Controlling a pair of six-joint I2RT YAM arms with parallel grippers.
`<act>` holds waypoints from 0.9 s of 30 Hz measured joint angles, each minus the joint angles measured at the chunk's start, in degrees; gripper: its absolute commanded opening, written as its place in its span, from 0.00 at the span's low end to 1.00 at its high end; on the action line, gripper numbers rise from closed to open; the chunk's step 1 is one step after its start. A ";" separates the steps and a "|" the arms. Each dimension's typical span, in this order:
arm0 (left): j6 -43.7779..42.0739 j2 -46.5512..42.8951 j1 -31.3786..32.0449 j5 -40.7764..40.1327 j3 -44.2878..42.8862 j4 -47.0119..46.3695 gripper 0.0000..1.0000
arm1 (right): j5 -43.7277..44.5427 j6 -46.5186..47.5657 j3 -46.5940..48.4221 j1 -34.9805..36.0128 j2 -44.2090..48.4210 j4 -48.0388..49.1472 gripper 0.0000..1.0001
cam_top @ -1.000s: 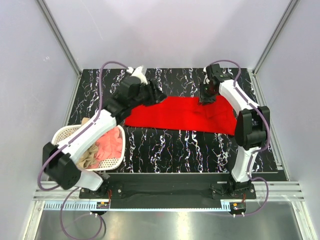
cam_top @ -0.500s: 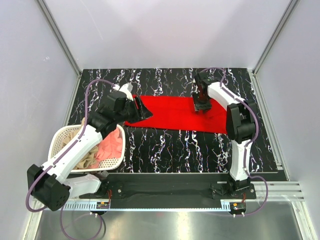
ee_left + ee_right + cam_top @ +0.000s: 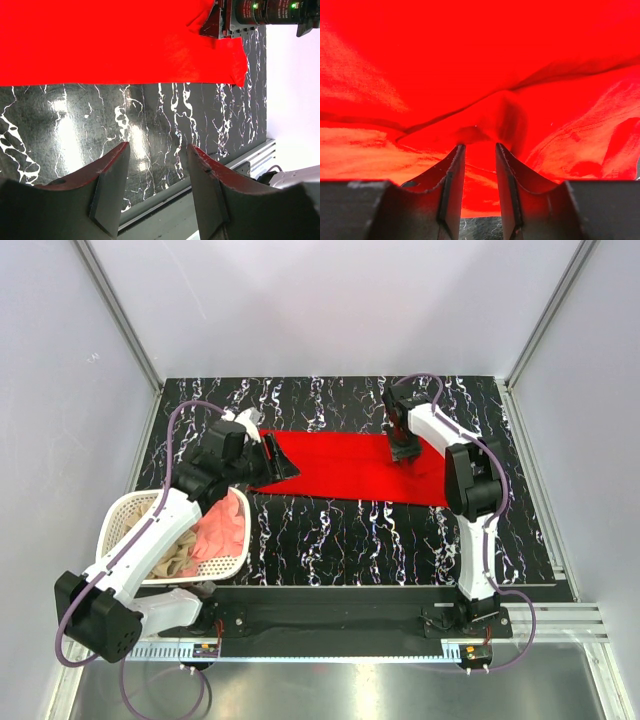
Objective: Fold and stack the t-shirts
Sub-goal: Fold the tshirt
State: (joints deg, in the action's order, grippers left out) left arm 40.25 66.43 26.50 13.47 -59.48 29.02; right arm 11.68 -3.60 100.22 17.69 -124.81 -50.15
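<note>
The bright red t-shirt (image 3: 350, 468) (image 3: 110, 40) lies as a long flat strip across the middle of the black marbled table (image 3: 340, 530). My left gripper (image 3: 283, 462) (image 3: 157, 147) hovers at its left end, open, with only table seen between the fingers. My right gripper (image 3: 403, 450) (image 3: 479, 146) (image 3: 227, 22) is down on the shirt's far right part. Its jaws stand a narrow gap apart, tips on the red cloth (image 3: 470, 60), with a small pucker rising at the tips. A salmon-pink t-shirt (image 3: 222, 525) and a tan one (image 3: 178, 552) lie bunched in the basket.
The white perforated laundry basket (image 3: 120, 508) sits at the table's near left, under my left arm. Grey walls and metal frame posts close in the table on three sides. The arm bases stand along the near edge.
My left arm has drawn back from the far side to the shirt's left end. My right gripper has come down onto the shirt.
</note>
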 measured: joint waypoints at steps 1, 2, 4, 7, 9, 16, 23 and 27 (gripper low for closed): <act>0.00 0.00 -0.20 0.26 0.00 0.09 0.54 | 0.22 0.04 0.24 0.00 -0.13 -0.09 0.37; 0.00 0.00 -0.35 0.48 0.00 0.13 0.54 | 0.42 0.13 0.70 0.00 -0.37 -0.09 0.36; -0.11 0.00 -0.57 0.98 0.00 0.15 0.54 | 0.81 0.17 1.53 0.00 -0.81 0.17 0.36; -0.31 0.00 -0.92 1.53 0.00 0.35 0.54 | 0.76 0.28 2.01 0.00 -1.03 0.85 0.34; -0.37 0.00 -0.98 1.79 0.00 0.61 0.54 | 0.48 0.42 2.36 0.04 -1.11 1.09 0.33; -0.35 0.02 -1.31 2.78 0.00 0.85 0.55 | -2.38 0.87 4.66 0.33 -3.26 1.40 0.08; -0.07 0.24 -1.70 3.41 0.00 0.42 0.55 | -5.99 -0.57 4.90 0.39 -3.39 0.70 0.03; 0.31 0.70 -1.90 3.80 0.00 -0.42 0.55 | -8.17 -2.54 4.92 0.42 -3.39 0.33 0.03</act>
State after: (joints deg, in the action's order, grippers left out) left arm 40.56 67.13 24.60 17.28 -59.48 28.60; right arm 3.51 -6.13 105.14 18.11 -128.20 -49.82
